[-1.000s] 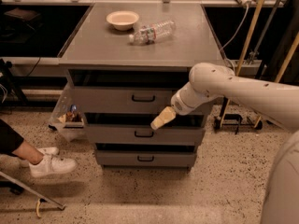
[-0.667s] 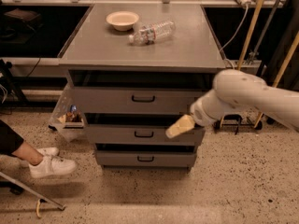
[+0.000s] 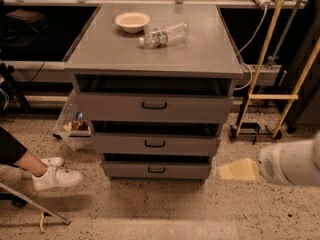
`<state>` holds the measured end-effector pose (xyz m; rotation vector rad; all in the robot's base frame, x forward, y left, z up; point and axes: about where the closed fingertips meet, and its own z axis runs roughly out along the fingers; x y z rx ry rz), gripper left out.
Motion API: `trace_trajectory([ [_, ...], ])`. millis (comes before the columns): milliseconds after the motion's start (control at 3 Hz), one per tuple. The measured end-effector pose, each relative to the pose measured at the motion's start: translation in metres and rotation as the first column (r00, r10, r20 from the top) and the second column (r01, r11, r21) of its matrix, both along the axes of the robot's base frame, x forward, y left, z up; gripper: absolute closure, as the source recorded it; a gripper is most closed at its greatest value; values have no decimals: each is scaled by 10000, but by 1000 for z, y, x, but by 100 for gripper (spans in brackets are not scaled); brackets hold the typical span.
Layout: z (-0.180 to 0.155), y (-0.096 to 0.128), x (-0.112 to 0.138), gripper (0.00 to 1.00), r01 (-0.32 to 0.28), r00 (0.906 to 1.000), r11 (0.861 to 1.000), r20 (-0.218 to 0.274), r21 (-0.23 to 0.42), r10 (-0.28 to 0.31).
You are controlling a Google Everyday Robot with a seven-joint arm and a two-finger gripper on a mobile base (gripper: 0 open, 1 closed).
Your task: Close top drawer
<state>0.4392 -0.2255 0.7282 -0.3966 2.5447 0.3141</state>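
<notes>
Top drawer (image 3: 155, 107) ajar; claw (image 3: 234, 170) lower right

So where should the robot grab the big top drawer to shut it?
Best on the top drawer, at mid-front by the small dark handle, coming straight from the front. The panel is flat, tall and faces outward, so a centred push should slide it in evenly. The gripper sits low on the right of the view, well above the floor, apart from it.

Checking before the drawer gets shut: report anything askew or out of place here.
The plastic bottle lies on its side on the cabinet, beside the bowl. The top drawer stands slightly open. The end effector hangs low in the view, right of the cabinet.
</notes>
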Motion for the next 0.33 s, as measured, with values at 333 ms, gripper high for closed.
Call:
trace_trajectory([
  [333,4,-27,-48,0,944,9955,9954,-60,-140,-945],
])
